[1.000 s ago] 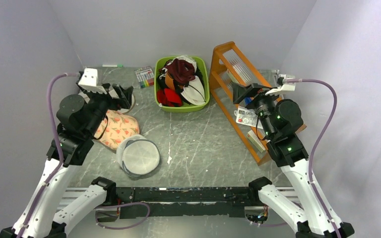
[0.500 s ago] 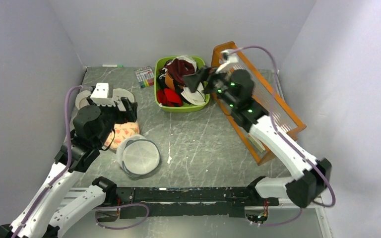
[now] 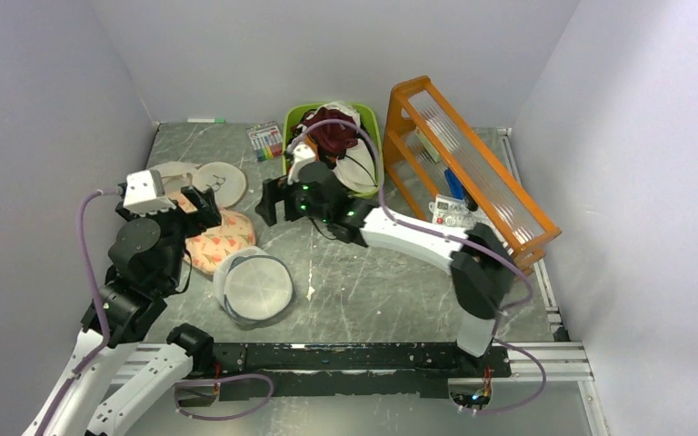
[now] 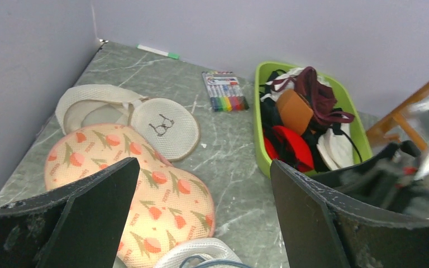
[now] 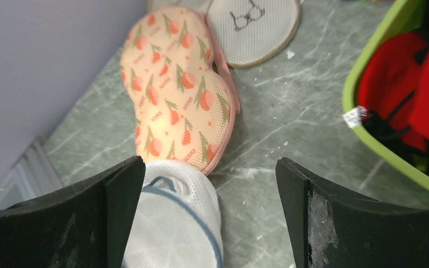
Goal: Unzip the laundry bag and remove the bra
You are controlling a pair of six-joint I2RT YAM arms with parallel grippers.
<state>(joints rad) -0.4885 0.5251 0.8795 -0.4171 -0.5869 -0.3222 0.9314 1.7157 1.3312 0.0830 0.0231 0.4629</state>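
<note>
The laundry bag [image 3: 223,238], a cream-peach padded case with red flowers and a pink edge, lies closed on the left of the table. It also fills the lower left of the left wrist view [image 4: 134,178] and sits above centre in the right wrist view [image 5: 176,95]. The bra is hidden. My left gripper [image 3: 207,207] hovers over the bag's far-left end, open, with nothing between its fingers [image 4: 201,167]. My right gripper [image 3: 268,204] reaches across from the right to just right of the bag. It is open and empty, above the bare table between the bag and the green bin.
A round white mesh disc with dark rim [image 3: 254,286] rests against the bag's near end. Two beige mesh discs [image 3: 218,182] lie behind the bag. A green bin [image 3: 288,154] of garments, a marker pack [image 3: 265,141] and an orange rack [image 3: 473,163] stand further back and right.
My right arm has swung from the rack side past the green bin to beside the bag. My left gripper has drawn back toward the near left.
</note>
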